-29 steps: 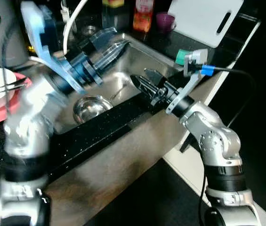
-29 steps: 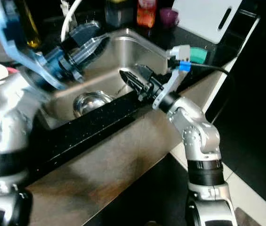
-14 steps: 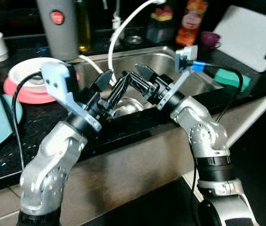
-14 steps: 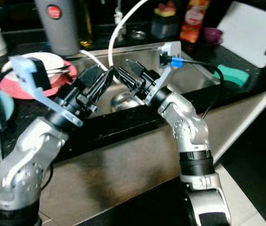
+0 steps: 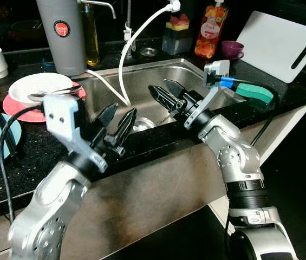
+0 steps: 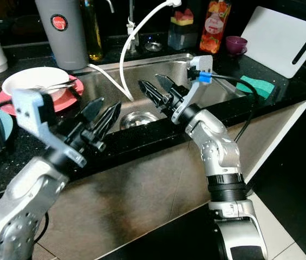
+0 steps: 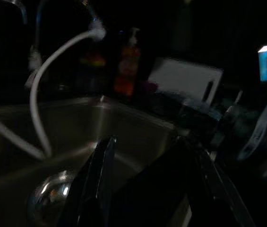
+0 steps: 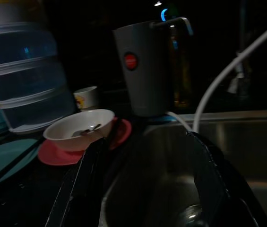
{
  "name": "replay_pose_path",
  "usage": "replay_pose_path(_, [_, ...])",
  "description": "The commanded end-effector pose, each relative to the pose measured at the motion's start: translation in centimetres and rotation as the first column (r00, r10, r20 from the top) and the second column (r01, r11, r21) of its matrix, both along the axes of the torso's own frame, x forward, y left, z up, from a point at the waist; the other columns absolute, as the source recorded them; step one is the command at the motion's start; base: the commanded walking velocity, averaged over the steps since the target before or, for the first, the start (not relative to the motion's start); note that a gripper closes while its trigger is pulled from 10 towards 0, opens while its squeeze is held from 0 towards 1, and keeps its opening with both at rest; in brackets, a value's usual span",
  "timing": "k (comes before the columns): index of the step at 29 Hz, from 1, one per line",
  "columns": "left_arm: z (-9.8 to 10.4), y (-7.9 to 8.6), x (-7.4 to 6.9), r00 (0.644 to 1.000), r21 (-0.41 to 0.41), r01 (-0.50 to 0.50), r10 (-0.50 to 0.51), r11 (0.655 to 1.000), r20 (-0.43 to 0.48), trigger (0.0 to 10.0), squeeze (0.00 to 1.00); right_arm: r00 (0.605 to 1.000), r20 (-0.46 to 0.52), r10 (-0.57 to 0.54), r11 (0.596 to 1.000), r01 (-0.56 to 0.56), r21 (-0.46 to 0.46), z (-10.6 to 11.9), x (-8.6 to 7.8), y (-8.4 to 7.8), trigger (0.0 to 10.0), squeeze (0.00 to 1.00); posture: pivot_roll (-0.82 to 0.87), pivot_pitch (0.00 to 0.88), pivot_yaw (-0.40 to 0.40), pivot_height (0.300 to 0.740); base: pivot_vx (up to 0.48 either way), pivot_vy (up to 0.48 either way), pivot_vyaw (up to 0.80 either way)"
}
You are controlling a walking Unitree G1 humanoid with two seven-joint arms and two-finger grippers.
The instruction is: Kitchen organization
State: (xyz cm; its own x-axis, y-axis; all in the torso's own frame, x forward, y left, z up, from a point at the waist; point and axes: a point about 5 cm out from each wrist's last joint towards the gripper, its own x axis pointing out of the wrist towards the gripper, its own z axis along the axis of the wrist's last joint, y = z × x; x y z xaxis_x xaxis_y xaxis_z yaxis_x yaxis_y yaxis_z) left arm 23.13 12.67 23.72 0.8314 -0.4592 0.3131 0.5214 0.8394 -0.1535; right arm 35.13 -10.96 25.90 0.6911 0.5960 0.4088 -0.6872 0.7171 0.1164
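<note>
Hovering over sink [image 5: 142,76], both grippers parted, steel bowl [image 6: 137,118] between

I can see a round red label on the grey jug [image 5: 62,33] at upper left, its lettering too small to read.

I'm looking down at a black speckled countertop [image 5: 158,142] with a stainless sink [image 5: 142,81] sunk into it. The cabinet front [image 5: 158,189] below is brown. Pale floor tile [image 6: 274,233] lies at the right; the back looks dark, maybe unlit.
</note>
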Motion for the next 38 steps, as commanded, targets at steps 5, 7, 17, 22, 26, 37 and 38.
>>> replay_pose_path(5, [-1.2,2.1,-0.4,0.992,0.064,-0.113,0.116,0.991,-0.039,10.0,0.0,0.999,-0.016,-0.047,0.999,0.047,0.011,-0.6,0.4,-0.8,10.0,0.0,0.17,0.0,-0.051,0.74,0.0,0.0,0.0])
replay_pose_path(7, [-1.5,2.5,-0.3,0.986,0.07,-0.159,0.162,0.985,-0.046,10.0,0.0,0.998,-0.058,0.006,1.0,-0.004,0.028,-1.7,0.2,-0.7,10.0,0.0,0.17,0.0,-0.051,0.74,0.0,0.0,0.0])
replay_pose_path(17, [-1.1,3.7,0.3,0.945,0.066,-0.325,0.327,0.943,-0.014,10.0,0.0,0.983,-0.144,0.116,0.973,-0.083,0.217,-5.1,-3.6,-1.9,10.0,0.0,0.17,0.0,-0.065,0.74,0.0,0.0,0.0])
replay_pose_path(22, [-1.4,3.9,-0.1,0.929,0.081,-0.367,0.369,0.927,-0.02,10.0,0.0,0.974,-0.214,-0.079,0.972,0.123,0.201,-6.4,-5.1,-2.2,10.0,0.0,0.15,0.008,-0.051,0.74,0.0,0.0,0.0])
replay_pose_path(26, [-2.4,3.0,-1.0,0.918,0.098,-0.388,0.394,0.916,-0.042,10.0,0.0,0.928,-0.269,-0.257,0.955,0.286,0.073,-7.7,-6.2,-2.4,10.0,0.0,0.15,0.021,-0.043,0.74,0.0,0.0,0.0])
replay_pose_path(37, [-4.1,1.8,-2.3,0.874,0.112,-0.473,0.482,0.874,-0.068,10.0,0.0,0.882,-0.234,-0.409,0.912,0.401,-0.087,-8.2,-6.8,-3.0,10.0,0.0,0.14,0.021,-0.044,0.74,0.0,0.0,0.0])
replay_pose_path(38, [-4.1,1.8,-2.3,0.874,0.112,-0.473,0.482,0.874,-0.068,10.0,0.0,0.882,-0.234,-0.409,0.912,0.401,-0.087,-8.2,-6.8,-3.0,10.0,0.0,0.14,0.021,-0.044,0.74,0.0,0.0,0.0])
